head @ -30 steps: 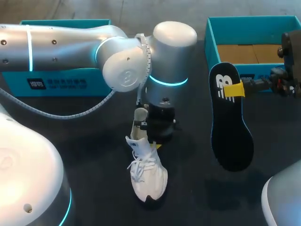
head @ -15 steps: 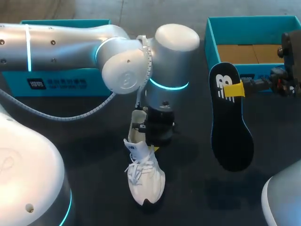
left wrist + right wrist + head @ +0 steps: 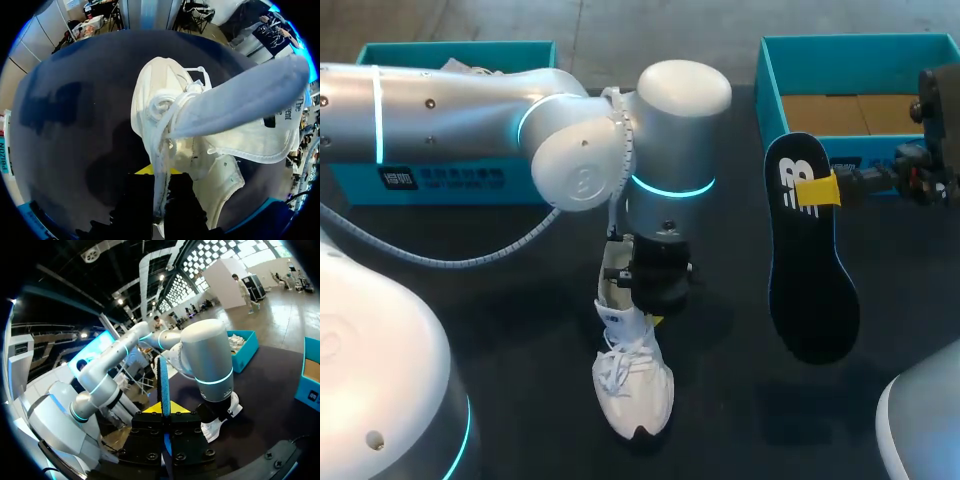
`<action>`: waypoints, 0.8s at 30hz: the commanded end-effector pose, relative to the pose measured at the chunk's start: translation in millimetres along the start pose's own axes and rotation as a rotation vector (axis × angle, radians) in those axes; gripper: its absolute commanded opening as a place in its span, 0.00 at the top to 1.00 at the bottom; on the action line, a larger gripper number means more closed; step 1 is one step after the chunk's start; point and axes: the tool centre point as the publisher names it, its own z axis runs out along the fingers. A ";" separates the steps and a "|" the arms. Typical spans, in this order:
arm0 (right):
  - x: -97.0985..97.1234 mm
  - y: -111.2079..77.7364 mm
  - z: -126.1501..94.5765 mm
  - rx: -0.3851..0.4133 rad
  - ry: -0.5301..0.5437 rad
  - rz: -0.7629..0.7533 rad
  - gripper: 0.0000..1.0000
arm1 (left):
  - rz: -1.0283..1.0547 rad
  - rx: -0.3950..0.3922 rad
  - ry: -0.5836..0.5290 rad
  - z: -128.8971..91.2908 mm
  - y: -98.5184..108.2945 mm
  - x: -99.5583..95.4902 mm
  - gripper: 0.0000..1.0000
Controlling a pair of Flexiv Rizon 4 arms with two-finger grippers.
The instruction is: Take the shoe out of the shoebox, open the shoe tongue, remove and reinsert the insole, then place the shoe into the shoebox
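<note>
Grips the white shoe (image 3: pixel 632 385) by its open top edge with the left gripper (image 3: pixel 646 308), fingers almost closed on the thin side wall (only one yellow tip shows). Shoe standing on the dark tabletop (image 3: pixel 740 400), right under that gripper, toe pointing away from it. Pinches the black insole (image 3: pixel 810 270) tight near one end in the right gripper (image 3: pixel 817 190), close beside the blue shoebox (image 3: pixel 767 90).

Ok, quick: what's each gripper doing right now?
Left gripper: closed on an edge of the white lace-up sneaker.
Right gripper: closed on the flat black foam insole.
</note>
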 end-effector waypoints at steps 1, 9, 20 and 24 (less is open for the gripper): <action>6.0 -10.5 -2.4 -0.306 -0.013 0.002 1.00 | 0.002 -0.003 -0.024 -1.2 -1.0 4.7 0.72; 6.0 -10.5 -2.4 -0.306 -0.013 0.002 1.00 | 0.004 -0.009 -0.060 -11.4 -0.2 2.6 0.14; 6.0 -10.5 -2.4 -0.306 -0.013 0.002 1.00 | -0.026 -0.001 -0.195 -43.3 8.4 -3.7 0.00; 6.0 -10.5 -2.4 -0.306 -0.013 0.002 1.00 | -0.042 0.003 -0.252 -55.7 12.1 -6.2 0.00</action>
